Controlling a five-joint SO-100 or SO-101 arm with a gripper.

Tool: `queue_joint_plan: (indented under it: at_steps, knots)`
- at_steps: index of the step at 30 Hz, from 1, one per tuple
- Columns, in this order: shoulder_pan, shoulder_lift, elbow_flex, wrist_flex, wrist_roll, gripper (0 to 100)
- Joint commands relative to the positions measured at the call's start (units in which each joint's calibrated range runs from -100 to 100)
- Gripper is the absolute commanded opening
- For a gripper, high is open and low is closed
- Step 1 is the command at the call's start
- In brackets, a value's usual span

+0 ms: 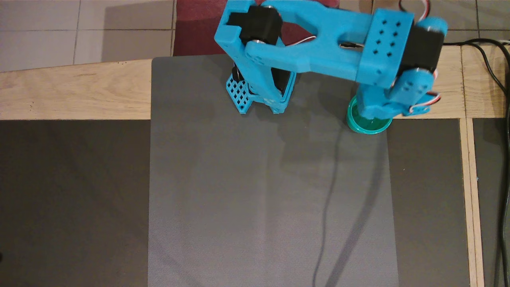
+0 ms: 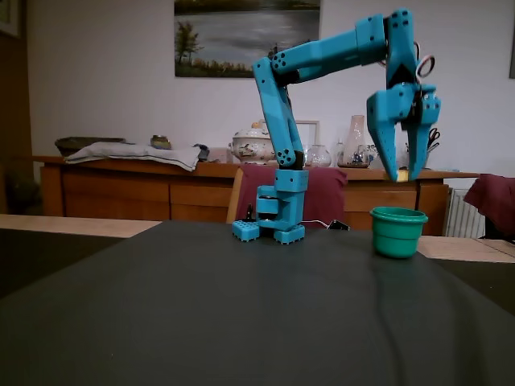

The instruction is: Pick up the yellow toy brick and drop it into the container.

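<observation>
The container is a teal-green cup (image 2: 398, 233) standing on the dark mat at the right. In the overhead view the cup (image 1: 368, 126) is half covered by the blue arm's wrist. My gripper (image 2: 403, 177) hangs fingers down, roughly a cup's height above the rim and in line with the cup. Its fingers stand close together, and a small yellowish patch between the tips looks like the yellow toy brick (image 2: 403, 172). From overhead the gripper (image 1: 376, 109) sits over the cup's far side, and the brick is hidden under it.
The arm's base (image 1: 259, 95) stands at the mat's far edge, left of the cup. The grey mat (image 1: 259, 199) lies on a wooden table (image 1: 71, 91). Black cables (image 1: 498, 79) run along the right edge. A sideboard (image 2: 145, 185) fills the background.
</observation>
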Motion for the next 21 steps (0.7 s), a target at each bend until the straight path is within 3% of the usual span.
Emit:
queue_joint_plan:
  at_steps: [1, 15, 21]
  knots:
    - [-0.4, -1.3, 2.8, -3.0, 0.0, 0]
    - [-1.0, -1.2, 5.7, -5.8, -1.1, 0]
    - [-2.7, -1.2, 5.8, -5.8, -1.2, 11]
